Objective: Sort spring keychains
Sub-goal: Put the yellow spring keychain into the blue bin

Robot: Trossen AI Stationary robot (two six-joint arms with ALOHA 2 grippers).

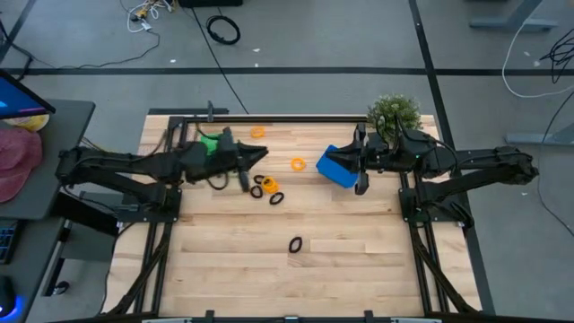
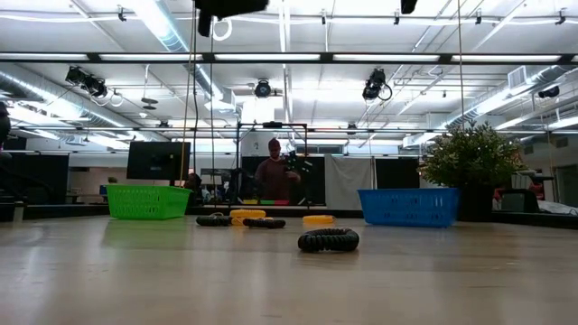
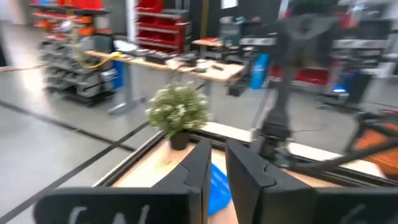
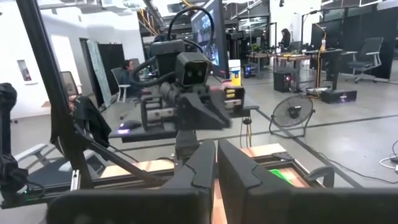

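Spring keychains lie flat on the wooden table [image 1: 341, 260]: an orange one [image 1: 257, 132] near the far edge, an orange one [image 1: 298, 163] in the middle, a black and orange cluster [image 1: 265, 187], and a lone black one [image 1: 295, 243] [image 2: 329, 239] nearer the front. A green basket [image 1: 211, 144] stands far left and a blue basket [image 1: 336, 168] far right. My left gripper [image 1: 264, 157] [image 3: 217, 168] hovers level beside the green basket, fingers a little apart, holding nothing. My right gripper [image 1: 357, 164] [image 4: 216, 168] hovers level over the blue basket, shut and holding nothing. The two grippers face each other.
A potted plant [image 1: 395, 114] stands at the table's far right corner behind the blue basket. Dark frame rails [image 1: 166, 215] run along the table's left and right sides. A person [image 2: 274, 176] shows in the room beyond the table.
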